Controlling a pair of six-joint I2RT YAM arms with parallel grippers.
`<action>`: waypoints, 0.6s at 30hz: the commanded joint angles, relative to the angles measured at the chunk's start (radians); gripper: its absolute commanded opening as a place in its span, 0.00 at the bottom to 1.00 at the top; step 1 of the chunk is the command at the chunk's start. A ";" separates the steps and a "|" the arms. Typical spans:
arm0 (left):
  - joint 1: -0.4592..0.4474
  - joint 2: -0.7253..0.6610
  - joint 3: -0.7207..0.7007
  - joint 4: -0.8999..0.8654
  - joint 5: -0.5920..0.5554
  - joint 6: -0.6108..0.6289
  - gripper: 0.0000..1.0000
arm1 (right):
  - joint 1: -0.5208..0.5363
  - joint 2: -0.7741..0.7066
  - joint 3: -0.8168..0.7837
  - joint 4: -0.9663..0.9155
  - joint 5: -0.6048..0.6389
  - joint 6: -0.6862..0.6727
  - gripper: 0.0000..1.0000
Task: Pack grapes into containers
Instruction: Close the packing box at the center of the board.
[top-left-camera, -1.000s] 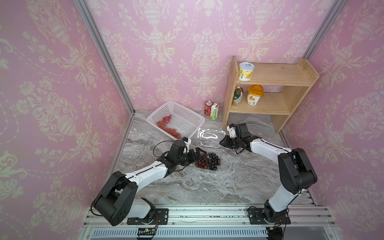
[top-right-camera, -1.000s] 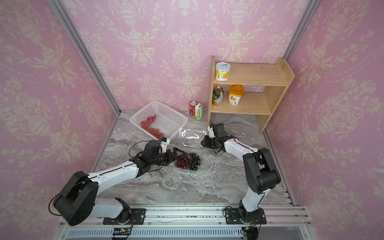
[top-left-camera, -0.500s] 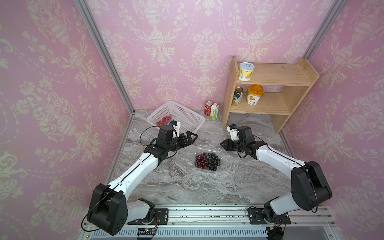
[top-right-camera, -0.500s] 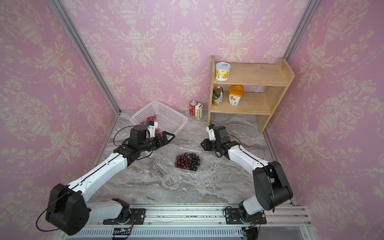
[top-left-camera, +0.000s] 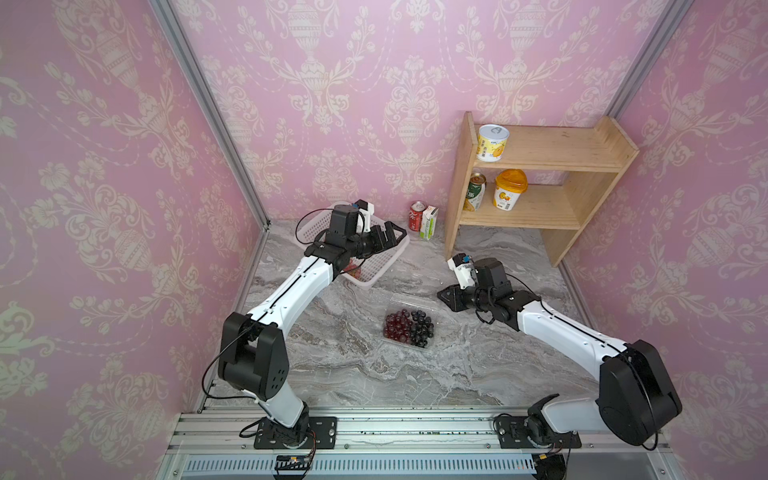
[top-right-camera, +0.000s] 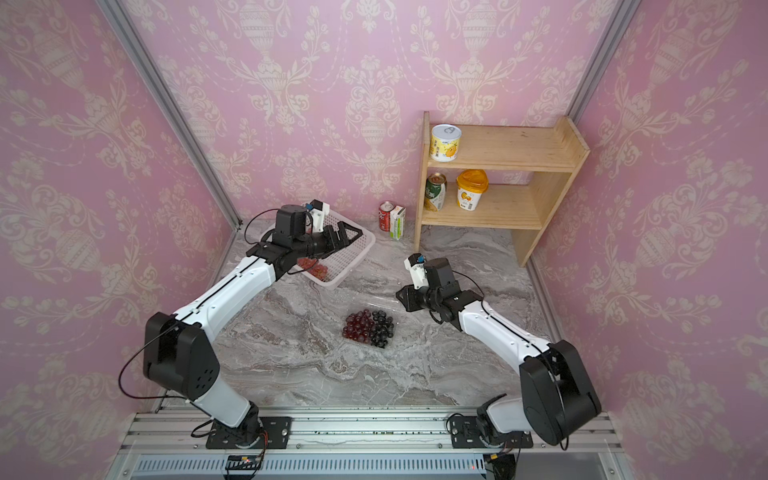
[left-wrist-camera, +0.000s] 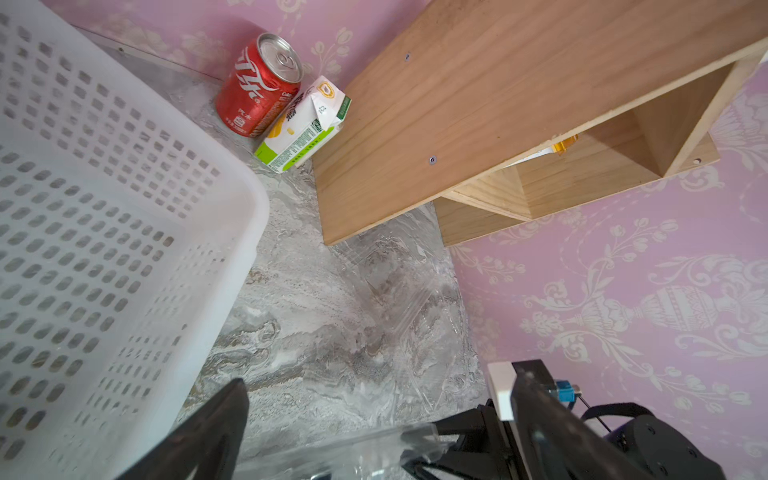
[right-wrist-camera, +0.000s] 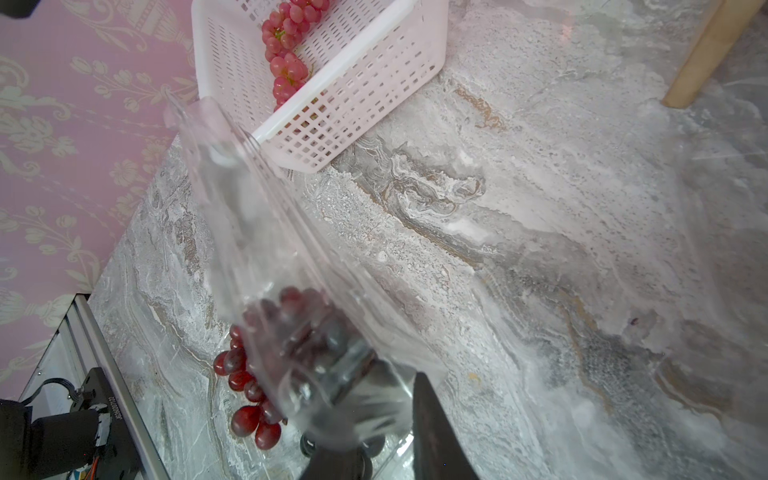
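A clear clamshell container (top-left-camera: 426, 348) (top-right-camera: 384, 348) lies mid-table with dark red and near-black grapes (top-left-camera: 409, 328) (top-right-camera: 368, 328) in it. My right gripper (top-left-camera: 444, 296) (top-right-camera: 400, 297) (right-wrist-camera: 382, 444) is shut on the container's lid (right-wrist-camera: 257, 216), which stands raised and tilted over those grapes (right-wrist-camera: 245, 390). My left gripper (top-left-camera: 395, 237) (top-right-camera: 350, 237) hangs open and empty above the white basket (top-left-camera: 374, 282) (top-right-camera: 332, 284) (right-wrist-camera: 353, 104). Both of its fingers (left-wrist-camera: 216, 432) show in the left wrist view. Light pink-red grapes (top-right-camera: 311, 266) (right-wrist-camera: 286, 54) lie in the basket.
A wooden shelf (top-left-camera: 552, 153) (left-wrist-camera: 457, 104) stands at the back right, holding a yellow tub (top-left-camera: 509, 195) and two cans. A red can (top-left-camera: 417, 216) (left-wrist-camera: 259, 91) and a green-white carton (top-left-camera: 429, 222) (left-wrist-camera: 303, 129) stand by the back wall, next to the basket.
My left arm has lifted away from the container and swung back over the basket, still open. My right gripper has raised the lid from flat behind the container to tilted over the grapes.
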 joint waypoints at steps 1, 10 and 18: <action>-0.011 0.083 0.053 0.023 0.117 -0.045 0.99 | 0.022 -0.014 -0.012 -0.011 -0.011 -0.038 0.23; -0.042 0.085 0.039 -0.031 0.157 -0.043 0.99 | 0.090 -0.036 -0.002 -0.063 0.031 -0.078 0.23; -0.043 0.005 -0.099 -0.077 0.196 -0.030 0.99 | 0.137 -0.081 -0.033 -0.073 0.070 -0.085 0.23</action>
